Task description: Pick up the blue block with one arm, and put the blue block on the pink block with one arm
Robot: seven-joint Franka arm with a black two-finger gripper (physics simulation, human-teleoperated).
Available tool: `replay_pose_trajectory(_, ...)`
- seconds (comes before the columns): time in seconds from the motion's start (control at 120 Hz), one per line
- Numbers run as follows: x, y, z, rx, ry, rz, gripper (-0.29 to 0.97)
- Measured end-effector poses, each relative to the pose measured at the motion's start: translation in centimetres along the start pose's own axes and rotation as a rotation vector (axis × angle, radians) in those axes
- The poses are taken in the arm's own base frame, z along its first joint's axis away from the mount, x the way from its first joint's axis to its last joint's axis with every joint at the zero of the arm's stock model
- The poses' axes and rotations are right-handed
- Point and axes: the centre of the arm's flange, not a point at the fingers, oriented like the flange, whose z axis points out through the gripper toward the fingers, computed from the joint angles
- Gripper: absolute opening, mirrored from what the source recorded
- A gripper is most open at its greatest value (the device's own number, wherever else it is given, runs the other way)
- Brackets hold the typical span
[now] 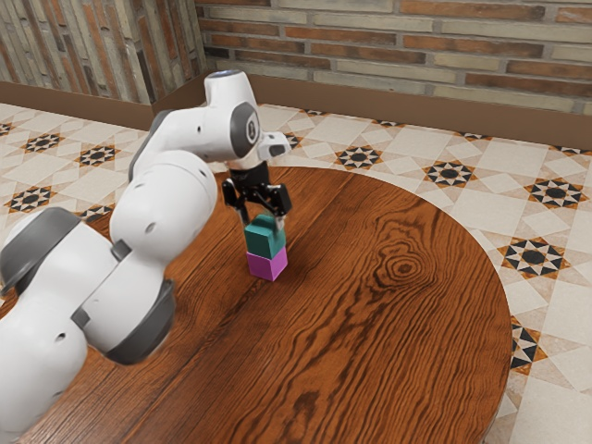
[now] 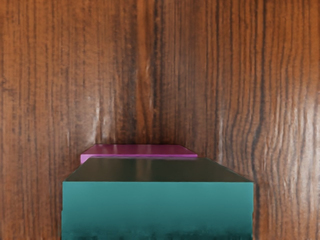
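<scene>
Black two-finger gripper (image 1: 265, 215) sits over the teal-blue cube (image 1: 265, 237), which is stacked on the pink cube (image 1: 268, 266); clamped or released, cannot tell. Round dark wooden table (image 1: 398, 314), patterned tile floor (image 1: 555, 194), brick wall (image 1: 416, 37). Wrist view: blue cube hides most of the pink.

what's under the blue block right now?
The pink block, resting on the wooden table; the blue block sits on it, roughly aligned. In the wrist view a strip of pink shows past the blue edge; the rest of its top is covered.
</scene>
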Motion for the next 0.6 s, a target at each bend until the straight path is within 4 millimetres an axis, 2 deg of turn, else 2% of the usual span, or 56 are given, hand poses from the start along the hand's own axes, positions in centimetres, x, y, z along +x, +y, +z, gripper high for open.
replay_pose_trajectory(0.033, -0.1, -0.1, -1.3, 0.008, 0.014, -0.002, 0.67)
replay_pose_trajectory(0.067, -0.3, 0.1, -3.6, 0.021, 0.039, -0.001, 0.67)
replay_pose_trajectory(0.083, -0.6, 0.5, -5.7, 0.032, 0.062, 0.003, 0.67)
replay_pose_trajectory(0.108, -1.5, 2.0, -10.7, 0.032, 0.117, 0.022, 0.67)
replay_pose_trajectory(0.15, -3.9, 4.6, -17.3, 0.011, 0.173, 0.065, 0.68)
replay_pose_trajectory(0.175, -6.5, 6.9, -21.0, -0.022, 0.188, 0.108, 0.68)
replay_pose_trajectory(0.217, -10.8, 10.4, -25.7, -0.064, 0.188, 0.201, 0.68)
replay_pose_trajectory(0.258, -17.1, 16.4, -30.8, -0.085, 0.186, 0.374, 0.68)
replay_pose_trajectory(0.275, -19.5, 18.2, -32.3, -0.095, 0.183, 0.445, 0.68)
replay_pose_trajectory(0.292, -21.4, 19.2, -33.5, -0.104, 0.175, 0.505, 0.67)
replay_pose_trajectory(0.317, -23.1, 20.5, -33.7, -0.101, 0.145, 0.577, 0.68)
replay_pose_trajectory(0.35, -24.5, 22.8, -32.7, -0.07, 0.093, 0.655, 0.68)
replay_pose_trajectory(0.508, -29.5, 30.6, -28.7, 0.089, -0.075, 0.814, 0.68)
replay_pose_trajectory(0.6, -32.6, 34.6, -27.3, 0.128, -0.127, 0.945, 0.68)
